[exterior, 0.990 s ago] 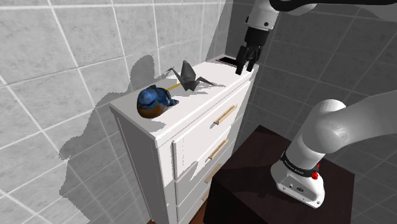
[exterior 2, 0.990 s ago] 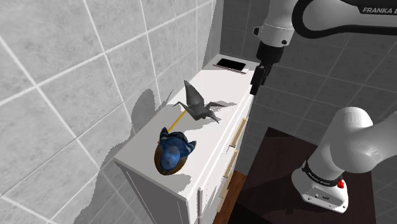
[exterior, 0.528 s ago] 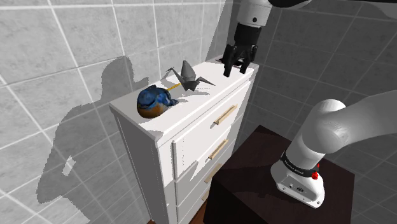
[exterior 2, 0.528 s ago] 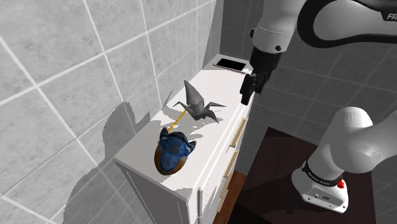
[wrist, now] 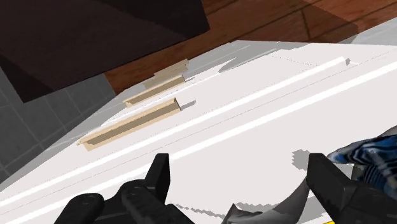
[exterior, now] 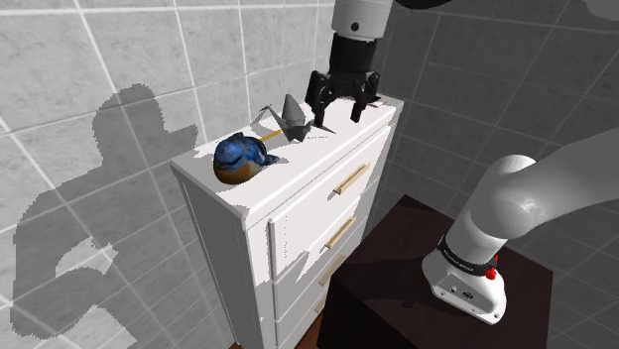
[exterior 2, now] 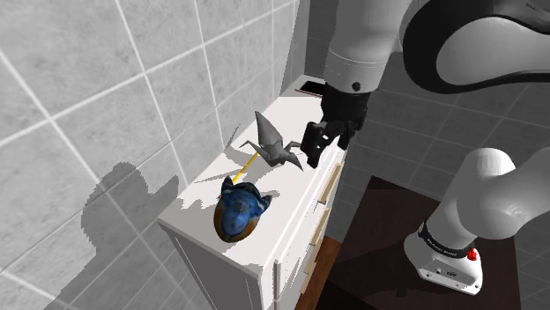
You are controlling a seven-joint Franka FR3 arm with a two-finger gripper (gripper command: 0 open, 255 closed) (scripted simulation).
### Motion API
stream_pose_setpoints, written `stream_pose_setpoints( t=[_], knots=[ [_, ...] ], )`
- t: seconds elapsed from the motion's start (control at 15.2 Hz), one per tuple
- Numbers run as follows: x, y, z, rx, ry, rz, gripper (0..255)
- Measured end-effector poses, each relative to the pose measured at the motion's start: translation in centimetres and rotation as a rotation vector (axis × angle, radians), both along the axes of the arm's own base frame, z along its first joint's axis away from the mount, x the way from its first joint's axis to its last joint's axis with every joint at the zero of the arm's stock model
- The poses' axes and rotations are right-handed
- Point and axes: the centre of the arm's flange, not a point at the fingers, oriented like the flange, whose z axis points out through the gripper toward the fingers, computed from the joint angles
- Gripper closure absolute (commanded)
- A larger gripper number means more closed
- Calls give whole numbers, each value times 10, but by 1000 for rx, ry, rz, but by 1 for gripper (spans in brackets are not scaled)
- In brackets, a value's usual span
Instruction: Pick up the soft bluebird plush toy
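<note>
Bluebird plush (exterior: 241, 159), paper crane (exterior: 290, 114) on dresser top (exterior: 332, 149); gripper (exterior: 337, 111) beside crane.

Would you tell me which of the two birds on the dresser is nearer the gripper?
The grey folded crane, just beside the open gripper; the blue plush lies farther along the dresser top.

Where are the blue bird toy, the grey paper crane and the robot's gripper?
blue bird toy (exterior: 238, 156), shoulder view, on its blue back.
grey paper crane (exterior 2: 276, 148), second exterior view, on its body.
gripper (exterior: 338, 117), shoulder view, midway between its fingertips.
</note>
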Motion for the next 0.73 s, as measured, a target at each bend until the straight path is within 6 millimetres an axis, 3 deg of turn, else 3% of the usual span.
stream_pose_setpoints(
  t=[0.46,0.73],
  knots=[
    [22,98,7,-39,7,-153,0],
    [43,149,14,-62,11,-238,0]
  ],
)
